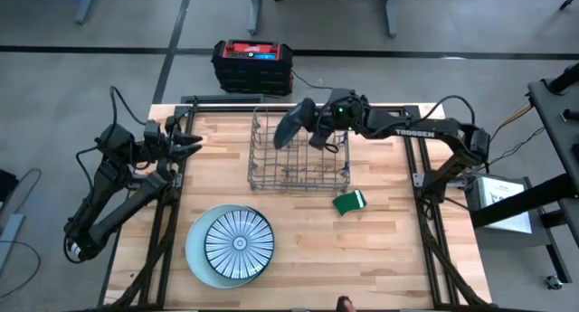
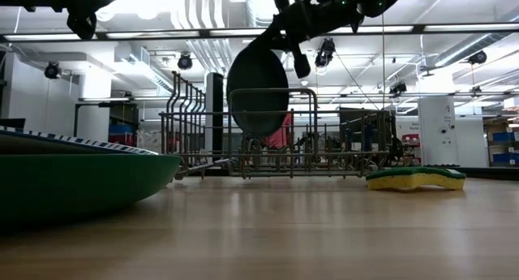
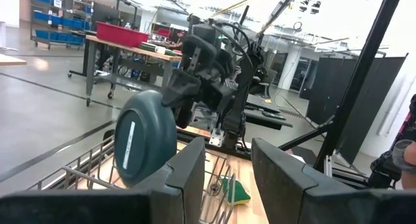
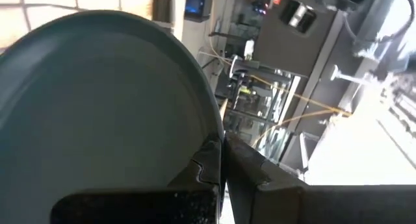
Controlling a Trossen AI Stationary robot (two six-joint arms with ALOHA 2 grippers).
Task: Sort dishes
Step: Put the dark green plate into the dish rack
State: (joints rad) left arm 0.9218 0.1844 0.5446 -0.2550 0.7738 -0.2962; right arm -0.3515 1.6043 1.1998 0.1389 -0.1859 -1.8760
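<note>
Gripping a round dark teal plate (image 1: 289,126) by its rim, the right hand (image 1: 312,131) holds it tilted above the rack (image 1: 298,172).

Teal plate (image 1: 289,125) on edge above dish rack

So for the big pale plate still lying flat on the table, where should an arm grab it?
By the raised rim of the pale plate, from the table's left edge, jaws straddling the lip. It lies flat with the bowl up, so only the rim offers a pinch. The left gripper is nearest and open.

light: bright ceiling strips | glare: low view top | backlit: teal plate (image 2: 258,85) silhouetted | blur: right wrist view soft
</note>
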